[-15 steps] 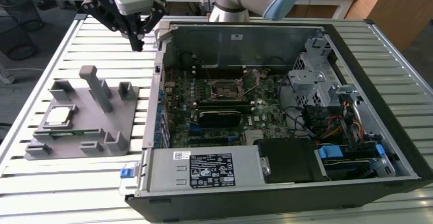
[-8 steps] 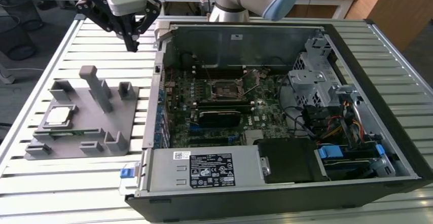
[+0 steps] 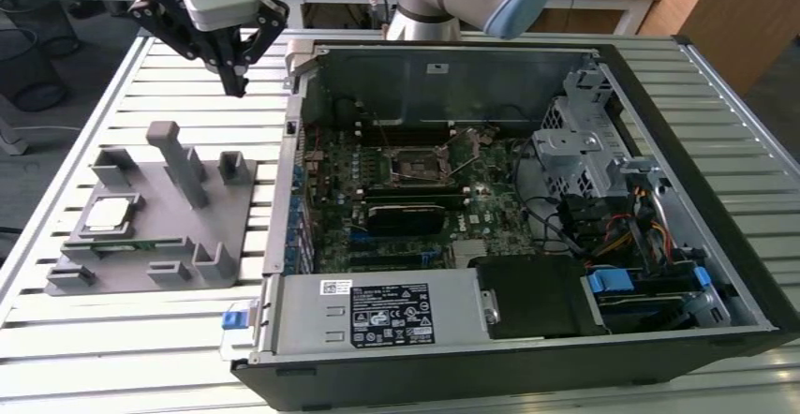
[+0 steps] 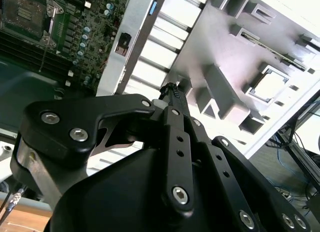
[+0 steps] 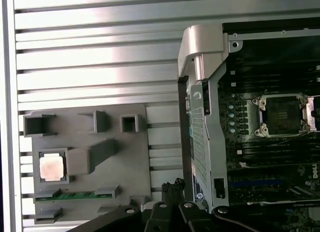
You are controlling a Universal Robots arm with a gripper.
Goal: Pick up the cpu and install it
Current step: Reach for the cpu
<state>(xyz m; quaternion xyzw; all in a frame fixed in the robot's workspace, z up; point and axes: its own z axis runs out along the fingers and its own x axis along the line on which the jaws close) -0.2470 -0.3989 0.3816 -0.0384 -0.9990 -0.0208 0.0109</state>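
Observation:
The cpu (image 3: 107, 213) is a small silver square lying flat in a recess of the grey holder plate (image 3: 156, 231) on the exterior view's left. Both wrist views show the cpu (image 4: 270, 85) (image 5: 52, 167) in that recess. My gripper (image 3: 234, 84) hangs above the slatted table beyond the holder, near the open case's corner, well apart from the cpu. Its fingertips (image 4: 172, 90) (image 5: 172, 185) are together with nothing between them. The black-framed socket (image 3: 417, 163) (image 5: 282, 114) sits uncovered on the motherboard inside the case.
A green memory stick (image 3: 119, 243) (image 5: 75, 195) lies in a slot of the holder beside the cpu. Upright grey posts (image 3: 175, 161) rise from the holder. The open computer case (image 3: 375, 316) takes up the exterior view's middle and right, with a raised metal edge (image 5: 200, 47).

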